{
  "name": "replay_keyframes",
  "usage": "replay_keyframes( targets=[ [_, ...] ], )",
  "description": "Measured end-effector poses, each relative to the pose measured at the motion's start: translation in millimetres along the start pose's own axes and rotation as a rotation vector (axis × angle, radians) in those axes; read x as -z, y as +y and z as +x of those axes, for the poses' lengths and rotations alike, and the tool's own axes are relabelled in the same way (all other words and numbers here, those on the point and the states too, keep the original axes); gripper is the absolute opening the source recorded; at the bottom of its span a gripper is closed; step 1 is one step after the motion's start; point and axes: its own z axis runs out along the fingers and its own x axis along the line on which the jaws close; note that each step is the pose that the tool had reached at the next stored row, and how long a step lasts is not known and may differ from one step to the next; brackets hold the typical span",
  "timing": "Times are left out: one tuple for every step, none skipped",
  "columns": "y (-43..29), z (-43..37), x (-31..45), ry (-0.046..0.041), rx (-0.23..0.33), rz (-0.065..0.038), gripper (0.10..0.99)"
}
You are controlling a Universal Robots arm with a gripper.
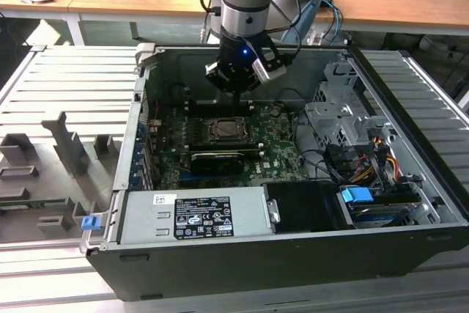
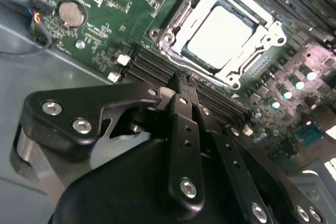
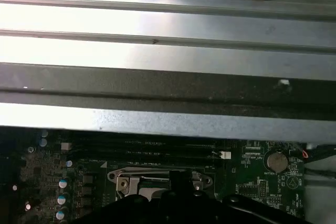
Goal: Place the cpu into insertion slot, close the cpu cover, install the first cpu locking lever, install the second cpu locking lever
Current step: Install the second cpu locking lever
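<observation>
- Gripper [image 2: 181, 85] hangs inside the open computer case [image 1: 410, 203], above the motherboard [image 1: 275, 148], just off the socket's edge on the memory-slot side.
- Fingers look drawn together to a narrow close, nothing between them that I can see; the tips merge into one dark bar in the second wrist view.
- The cpu [image 2: 220, 35] sits flat in the insertion slot [image 2: 184, 51], pale face showing bright through the window of the cpu cover [image 2: 257, 43].
- Cover appears to be down over the chip, frame lying level with the socket rim. Judgement: placing and covering look done; the lever work is the step in hand.
- Levers themselves are hard to pick out; thin metal along the frame edges in the second wrist view may be them, cannot say whether latched.
- To do it well, as I judge: press with the closed fingertips on the lever's end only, keeping off the chip face and the cover window.
- Push down first, then sideways under the retaining hook; a straight shove risks the lever springing back.
- Memory slots [image 2: 157, 66] lie just beside the fingertips, and small capacitors [image 3: 62, 199] crowd one side of the socket in the first wrist view. Keep the travel short and low to avoid clipping them.
</observation>
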Motion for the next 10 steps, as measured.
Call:
replay_keyframes(
  targets=[
    [-1.0,0.1,0.1,0.0,-0.001,0.0,0.106],
    [-1.4,0.1,0.2,-0.0001,-0.001,0.0,0.106],
    [-2.0,0.1,0.2,0.0,-0.001,0.0,0.106],
    [-2.5,0.1,0.2,0.0,-0.001,0.0,0.106],
    [-2.7,0.2,0.1,-0.0001,-0.001,0.0,0.106],
    [-2.9,0.2,0.1,-0.0001,-0.001,0.0,0.106],
    [-3.1,0.2,0.1,0.0,-0.001,0.0,0.106],
    [-3.4,0.2,0.0,0.0,-0.001,0.0,0.106],
    [-3.7,0.2,0.0,0.0,-0.001,0.0,0.106],
    [-4.3,0.2,0.0,0.0001,-0.001,0.0,0.106]
  ],
)
